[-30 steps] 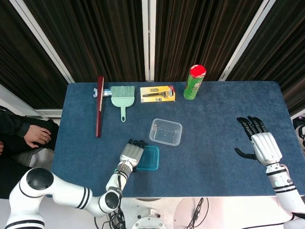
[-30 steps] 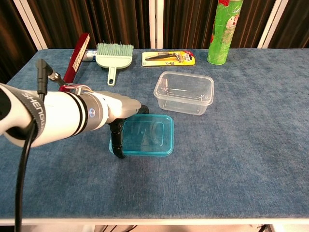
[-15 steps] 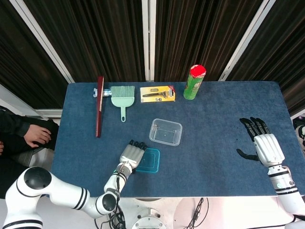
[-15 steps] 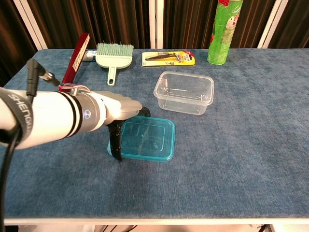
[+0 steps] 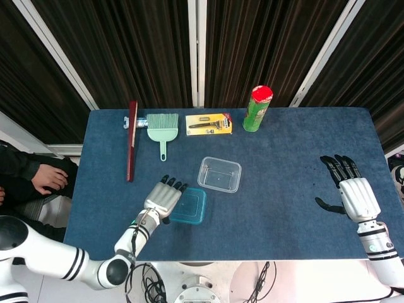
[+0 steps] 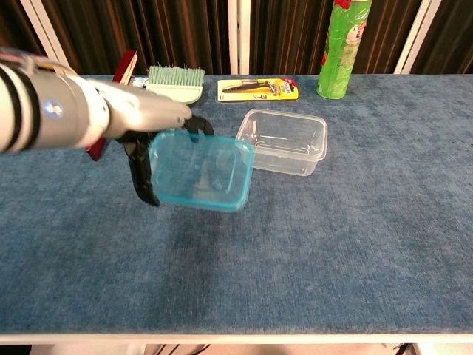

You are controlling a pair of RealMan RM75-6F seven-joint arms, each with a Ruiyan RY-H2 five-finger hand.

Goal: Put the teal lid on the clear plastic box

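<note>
The teal lid hangs in the air above the table, tilted, and my left hand grips it by its left edge. From the head view the lid shows just left and in front of the clear plastic box, with the left hand beside it. The box stands open and upright on the blue cloth. My right hand hovers far right, open, fingers spread, holding nothing.
Along the far edge lie a red strip, a green hand brush, a yellow blister pack and an upright green can with a red cap. A person's hand rests off the table's left side.
My left hand has lifted the teal lid off the cloth and carried it up and slightly left, tilting it. The right hand drifted a little toward the near right.
</note>
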